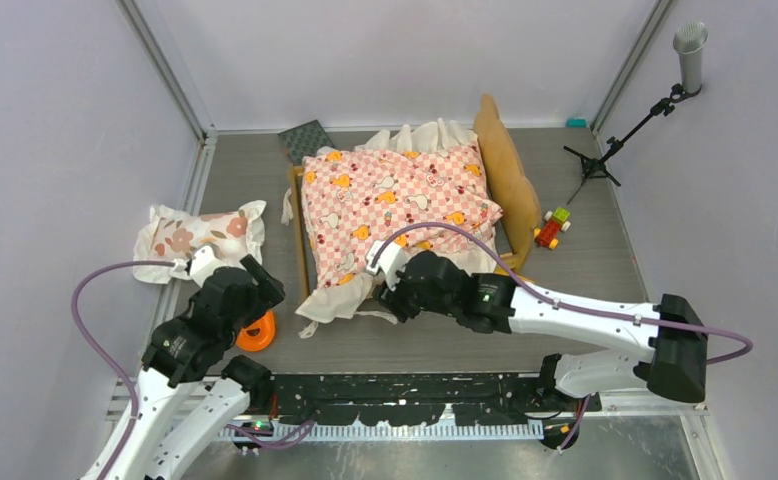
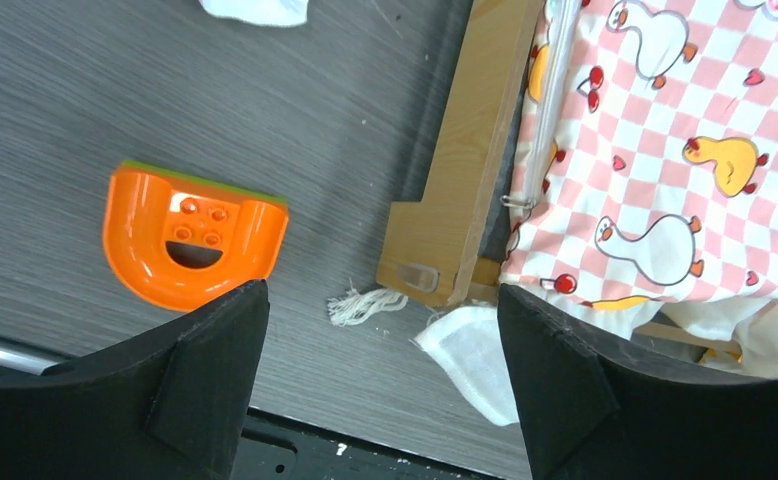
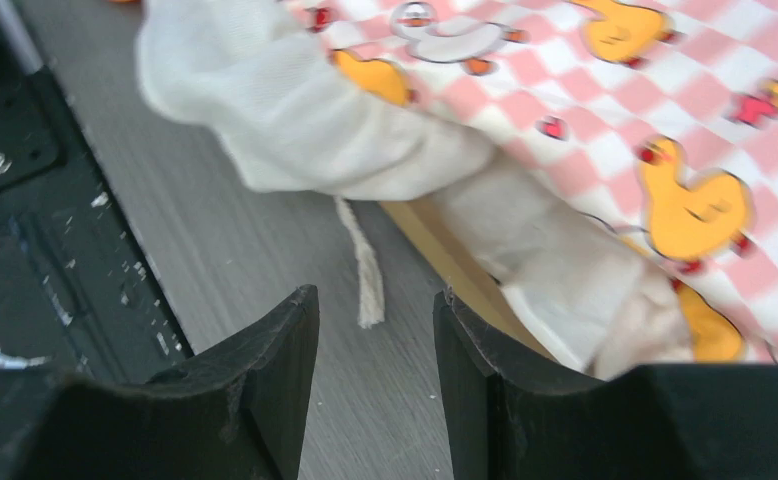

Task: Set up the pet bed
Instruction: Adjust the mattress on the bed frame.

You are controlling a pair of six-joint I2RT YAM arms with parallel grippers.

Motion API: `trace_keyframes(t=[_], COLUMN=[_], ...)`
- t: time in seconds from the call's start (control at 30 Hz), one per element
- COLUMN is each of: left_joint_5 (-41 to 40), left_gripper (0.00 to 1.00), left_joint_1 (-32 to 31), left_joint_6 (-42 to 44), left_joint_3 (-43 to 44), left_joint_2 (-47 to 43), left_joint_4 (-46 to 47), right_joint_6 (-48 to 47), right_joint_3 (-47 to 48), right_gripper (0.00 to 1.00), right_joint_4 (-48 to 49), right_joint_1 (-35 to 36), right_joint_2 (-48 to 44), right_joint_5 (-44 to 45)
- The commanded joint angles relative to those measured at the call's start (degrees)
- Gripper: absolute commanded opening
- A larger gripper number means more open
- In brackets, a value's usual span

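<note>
The pet bed (image 1: 299,225) is a tan wooden frame in the middle of the table, its wavy headboard (image 1: 506,165) on the right. A pink-checkered duck sheet (image 1: 395,200) with white ruffles covers it. A dark grey panel corner (image 1: 305,140) pokes out behind it. My left gripper (image 1: 265,285) hovers open off the bed's near left corner. In the left wrist view this gripper (image 2: 385,390) has only table, a white cord and a white cloth edge between its fingers, below the frame corner (image 2: 435,240). My right gripper (image 1: 385,295) is open at the near edge. In its wrist view my right gripper (image 3: 375,380) holds nothing, with a white cord (image 3: 368,285) just ahead.
A floral ruffled pillow (image 1: 200,235) lies on the left of the table. An orange arch toy (image 1: 257,333) sits by my left arm, also the orange toy (image 2: 193,235) in the left wrist view. A small toy car (image 1: 553,228) and a microphone stand (image 1: 615,140) are on the right.
</note>
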Motion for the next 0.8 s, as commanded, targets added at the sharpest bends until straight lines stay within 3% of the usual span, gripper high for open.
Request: trace_keyframes(t=[0.0,0.2,0.5,0.77], left_joint_5=[-5.5,-0.3,10.7,15.4], left_gripper=[0.88,0.89,0.85,0.81], left_joint_1=[0.2,0.2,0.2,-0.5], left_joint_6=[2.6,5.8,8.2,14.6], left_joint_3=[4.9,4.6,0.7,1.5], left_joint_2=[1.5,6.3,12.8,16.8], left_joint_4=[-1.9,3.7,12.8,18.5], right_joint_6=[9.8,20.1,32.2,35.9], right_joint_3=[-0.6,1.7,0.7,-2.7], right_gripper=[0.51,0.54,0.67,0.68], right_joint_4=[1.7,-7.6,-22.5,-23.5], right_joint_1=[-0.5,-3.1,-4.8,-9.3], right_joint_2=[-5.4,-8.0,-12.1,-15.5], right_joint_5=[17.5,32.5,39.9,38.2])
